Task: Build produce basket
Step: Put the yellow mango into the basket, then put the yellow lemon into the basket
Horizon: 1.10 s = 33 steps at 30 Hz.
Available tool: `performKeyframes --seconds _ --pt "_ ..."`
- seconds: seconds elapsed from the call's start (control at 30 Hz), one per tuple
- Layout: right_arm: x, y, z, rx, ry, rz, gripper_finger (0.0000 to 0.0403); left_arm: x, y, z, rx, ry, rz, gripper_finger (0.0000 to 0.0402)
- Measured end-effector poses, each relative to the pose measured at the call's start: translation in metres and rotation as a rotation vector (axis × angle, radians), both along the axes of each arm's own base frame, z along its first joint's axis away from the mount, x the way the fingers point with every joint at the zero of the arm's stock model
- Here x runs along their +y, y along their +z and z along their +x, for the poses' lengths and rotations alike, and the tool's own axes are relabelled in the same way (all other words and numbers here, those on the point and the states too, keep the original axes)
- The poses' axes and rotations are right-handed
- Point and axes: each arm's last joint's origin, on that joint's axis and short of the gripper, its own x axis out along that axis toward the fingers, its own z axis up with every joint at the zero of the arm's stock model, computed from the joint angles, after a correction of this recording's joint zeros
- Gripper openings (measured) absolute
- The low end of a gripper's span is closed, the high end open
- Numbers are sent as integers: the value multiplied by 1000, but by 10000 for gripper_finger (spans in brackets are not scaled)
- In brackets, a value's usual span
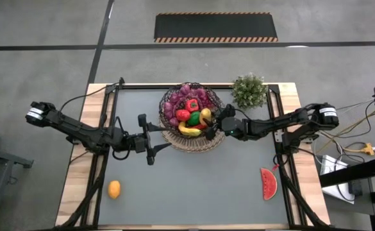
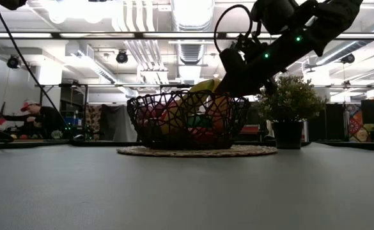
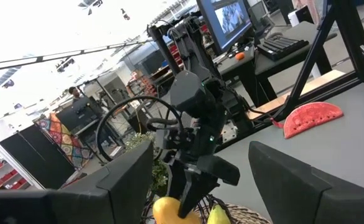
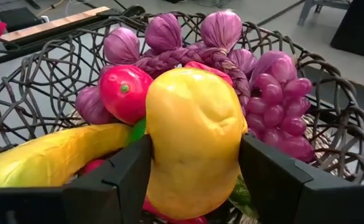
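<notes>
basket nearly full, yellow piece going in

clamped between the right gripper [image 4: 194,180] fingers, right up at the wrist lens, is a lumpy yellow toy pepper-like piece [image 4: 193,146], and it is hanging just over the contents of the round dark brown open-wire basket [image 1: 191,117]. the basket is sitting on a flat round woven tan mat [image 2: 190,151] at the far middle of the grey table [image 1: 200,186], beside one bushy green potted plant [image 1: 249,90].

the left gripper [image 1: 150,140] is waiting just beside the basket's near-left rim, fingers spread apart and holding nothing.

progress, judging from how things lie: most of the produce is already sitting in the basket. counted there: one curved yellow banana [image 4: 51,155], one round red tomato-like piece [image 4: 124,92], one bunch of purple grapes [image 4: 280,93], several purple bulb shapes on a braid [image 4: 169,43] with about five showing, and something green [image 1: 193,119] partly hidden. exact count underneath is not clear.

left to do: the yellow piece is not yet released, and two pieces are lying out on the table, well apart from the basket: one small orange fruit [image 1: 114,189] near the front left, and one red watermelon slice [image 1: 268,183] near the front right. so roughly three placements are remaining, counting the one in hand.
</notes>
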Motion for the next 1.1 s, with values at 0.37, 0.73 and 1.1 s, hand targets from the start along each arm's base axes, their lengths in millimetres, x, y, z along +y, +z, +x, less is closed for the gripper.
performKeyframes --seconds 0.37,0.73,1.1 --pt "0 7 0 -15 2 -2 279 0 0 0 0 0 0 247" --pt "5 40 -21 -61 57 1 291 0 0 0 0 0 0 247" --pt "36 82 -49 -148 508 8 249 0 1 0 -25 -11 -103 247"
